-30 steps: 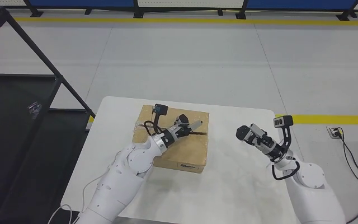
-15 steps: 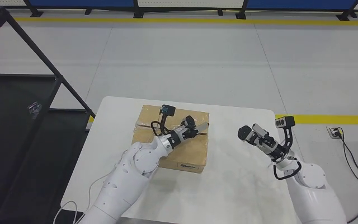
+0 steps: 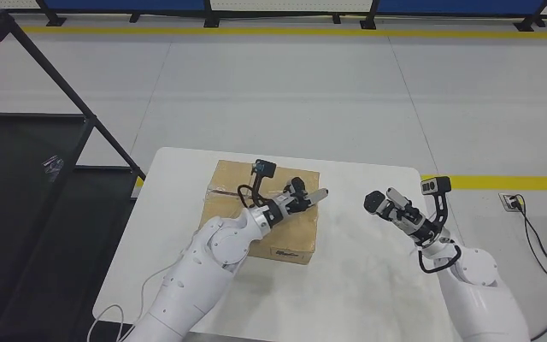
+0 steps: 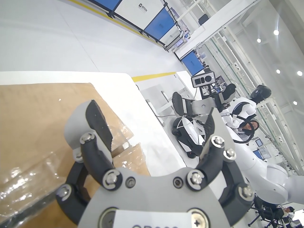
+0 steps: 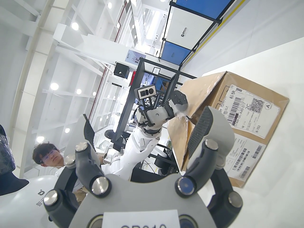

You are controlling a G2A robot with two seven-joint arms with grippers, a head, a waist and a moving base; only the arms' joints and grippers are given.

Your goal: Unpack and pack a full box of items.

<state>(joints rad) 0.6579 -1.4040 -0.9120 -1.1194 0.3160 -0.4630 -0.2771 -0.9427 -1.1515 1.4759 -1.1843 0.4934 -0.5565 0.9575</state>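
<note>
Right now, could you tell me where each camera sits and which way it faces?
Top view: above the arms, looking down at white table and brown cardboard box; both arms show.
Left wrist: across the box top; open left gripper foreground.
Right wrist: toward the box's labelled side; open right gripper foreground.
Shared: all see the box.

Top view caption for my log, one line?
Left gripper open at the edge of the cardboard box; right gripper open above the white table.
</note>
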